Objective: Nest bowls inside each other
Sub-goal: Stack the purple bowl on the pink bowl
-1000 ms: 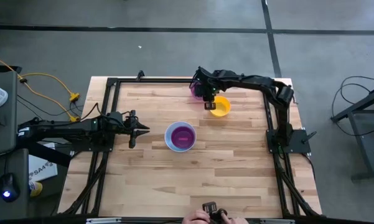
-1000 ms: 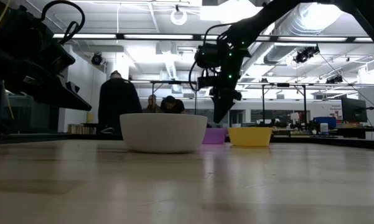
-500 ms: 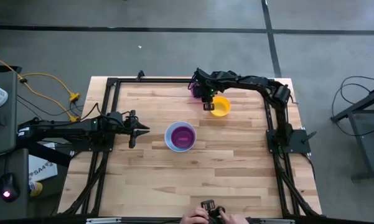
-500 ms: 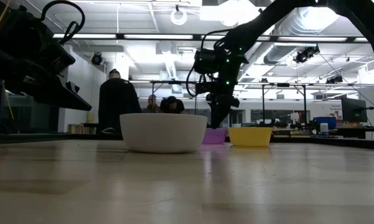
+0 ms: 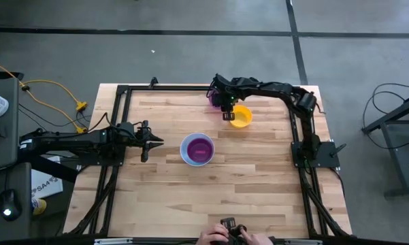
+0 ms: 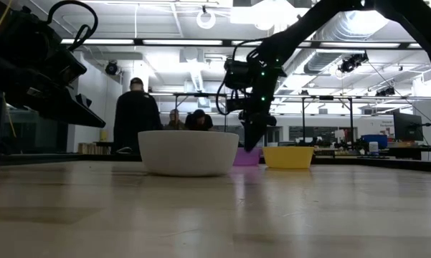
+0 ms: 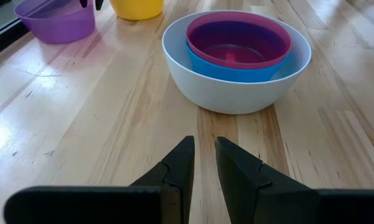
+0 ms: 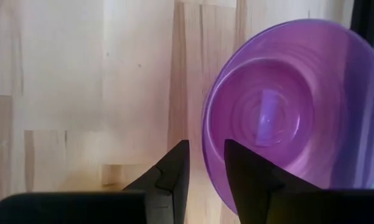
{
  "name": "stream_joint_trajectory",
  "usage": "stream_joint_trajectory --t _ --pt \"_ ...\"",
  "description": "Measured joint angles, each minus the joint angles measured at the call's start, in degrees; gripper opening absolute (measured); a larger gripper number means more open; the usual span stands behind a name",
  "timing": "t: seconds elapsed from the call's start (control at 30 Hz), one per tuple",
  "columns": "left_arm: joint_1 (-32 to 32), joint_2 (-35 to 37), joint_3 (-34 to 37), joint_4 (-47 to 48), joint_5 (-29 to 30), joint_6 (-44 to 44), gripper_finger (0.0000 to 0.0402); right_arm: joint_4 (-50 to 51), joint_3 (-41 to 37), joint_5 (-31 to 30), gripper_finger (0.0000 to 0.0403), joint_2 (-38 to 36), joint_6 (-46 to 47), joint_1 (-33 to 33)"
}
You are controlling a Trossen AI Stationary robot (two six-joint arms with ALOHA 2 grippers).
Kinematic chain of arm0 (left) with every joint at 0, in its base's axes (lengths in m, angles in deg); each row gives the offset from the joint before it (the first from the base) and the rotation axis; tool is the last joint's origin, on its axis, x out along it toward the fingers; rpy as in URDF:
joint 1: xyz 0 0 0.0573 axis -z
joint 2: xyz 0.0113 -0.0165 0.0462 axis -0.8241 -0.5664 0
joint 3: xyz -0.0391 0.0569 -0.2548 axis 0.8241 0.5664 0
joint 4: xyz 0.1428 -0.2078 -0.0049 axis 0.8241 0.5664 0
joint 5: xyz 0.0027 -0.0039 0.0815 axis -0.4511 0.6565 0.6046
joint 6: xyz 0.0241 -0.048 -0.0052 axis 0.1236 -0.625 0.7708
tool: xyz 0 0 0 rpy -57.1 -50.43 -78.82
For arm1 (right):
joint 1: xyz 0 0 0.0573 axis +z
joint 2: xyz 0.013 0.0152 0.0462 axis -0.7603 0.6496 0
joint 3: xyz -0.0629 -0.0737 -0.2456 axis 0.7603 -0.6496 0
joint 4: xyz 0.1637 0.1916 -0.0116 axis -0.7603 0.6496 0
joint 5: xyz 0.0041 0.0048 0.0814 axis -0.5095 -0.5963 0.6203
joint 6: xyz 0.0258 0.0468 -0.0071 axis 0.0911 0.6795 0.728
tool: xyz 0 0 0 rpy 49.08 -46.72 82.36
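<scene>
The right gripper point(image 8: 204, 163) hangs above the purple bowl point(image 8: 280, 106) at the table's point(image 5: 258, 190) far edge, its fingers slightly apart over the near rim and holding nothing. The yellow bowl point(image 5: 241, 116) sits just beside the purple one. The left gripper point(image 7: 202, 163), fingers narrowly apart and empty, waits at the left, pointing at the white bowl point(image 7: 236, 87) mid-table, which holds the blue bowl point(image 7: 236, 67) and the red bowl point(image 7: 238, 40) nested inside.

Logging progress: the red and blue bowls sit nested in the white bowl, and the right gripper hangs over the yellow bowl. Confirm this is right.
Not quite. The right gripper hangs over the rim of the purple bowl, not the yellow bowl, as the right wrist view shows. The rest holds: the red bowl and blue bowl sit nested in the white bowl.
</scene>
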Motion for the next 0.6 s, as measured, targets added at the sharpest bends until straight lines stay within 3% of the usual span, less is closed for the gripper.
stream_joint_trajectory --t 0.3,0.6 --pt "0.0 0.02 0.0 0.01 0.0 0.0 0.0067 -1.08 -0.02 -0.02 0.0092 0.26 -1.05 0.0" --pt "0.0 0.0 0.0 0.01 0.0 0.0 0.0067 -1.2 -0.02 -0.07 0.004 0.26 -1.09 0.0"
